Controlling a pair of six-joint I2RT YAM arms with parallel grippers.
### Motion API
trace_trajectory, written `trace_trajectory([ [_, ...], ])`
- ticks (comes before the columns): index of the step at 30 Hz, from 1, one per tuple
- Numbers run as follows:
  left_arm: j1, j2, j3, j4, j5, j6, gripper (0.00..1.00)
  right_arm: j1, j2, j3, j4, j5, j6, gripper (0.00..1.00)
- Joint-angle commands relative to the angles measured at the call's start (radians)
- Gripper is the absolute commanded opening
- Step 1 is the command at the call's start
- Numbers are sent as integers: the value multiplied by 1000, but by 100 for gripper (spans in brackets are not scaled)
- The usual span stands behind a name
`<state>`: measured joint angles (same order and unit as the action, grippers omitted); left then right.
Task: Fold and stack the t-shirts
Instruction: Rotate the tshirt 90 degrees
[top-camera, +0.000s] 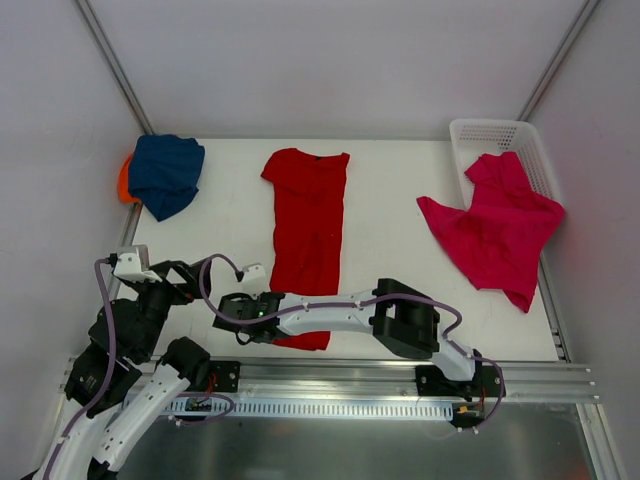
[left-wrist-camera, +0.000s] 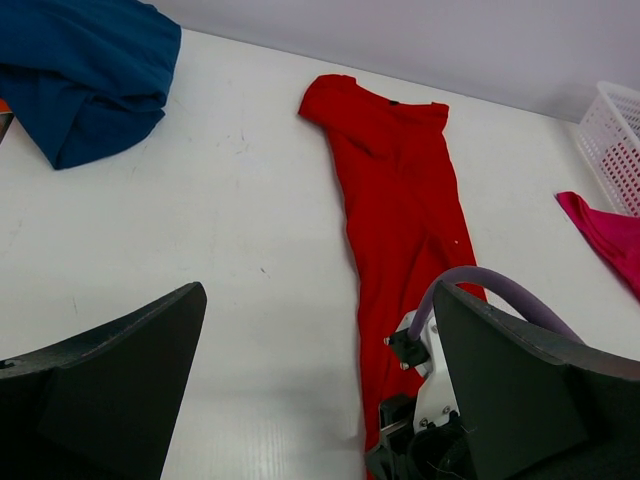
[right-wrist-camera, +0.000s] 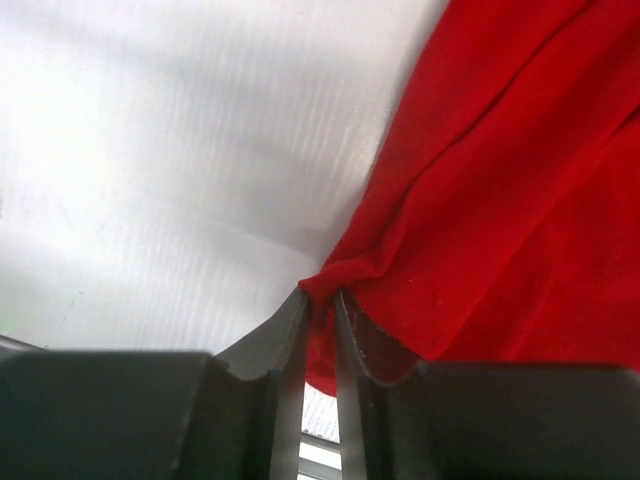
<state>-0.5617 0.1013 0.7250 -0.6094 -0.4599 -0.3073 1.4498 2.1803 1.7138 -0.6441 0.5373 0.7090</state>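
A red t-shirt (top-camera: 309, 225) lies folded in a long strip down the middle of the table, collar at the far end; it also shows in the left wrist view (left-wrist-camera: 400, 190). My right gripper (right-wrist-camera: 320, 300) is shut on the near left hem corner of the red t-shirt (right-wrist-camera: 500, 200), reaching across at the near end (top-camera: 245, 308). My left gripper (left-wrist-camera: 320, 330) is open and empty, above the bare table left of the strip. A navy blue t-shirt (top-camera: 165, 172) lies folded on an orange one (top-camera: 123, 181) at the far left. A magenta-pink t-shirt (top-camera: 495, 225) hangs out of the basket.
A white lattice basket (top-camera: 485, 135) stands at the far right corner. The right arm (top-camera: 340, 312) lies across the near end of the table, its wrist and purple cable (left-wrist-camera: 500, 290) close to my left gripper. Grey walls enclose the table.
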Motion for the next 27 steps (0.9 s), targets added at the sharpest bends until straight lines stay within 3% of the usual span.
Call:
trace_trajectory([
  [1,19,26,16,40,41,2,99,18,-39,55,-11,10,-31,18],
  [4,23,29,14,40,49,2,99,21,-40,58,-11,10,-37,17],
  [10,28,28,13,42,50,5,99,24,-48,40,-11,12,-31,0],
  [27,28,41,13,45,66,11,99,46,-221,-172,-97,136,92,0],
])
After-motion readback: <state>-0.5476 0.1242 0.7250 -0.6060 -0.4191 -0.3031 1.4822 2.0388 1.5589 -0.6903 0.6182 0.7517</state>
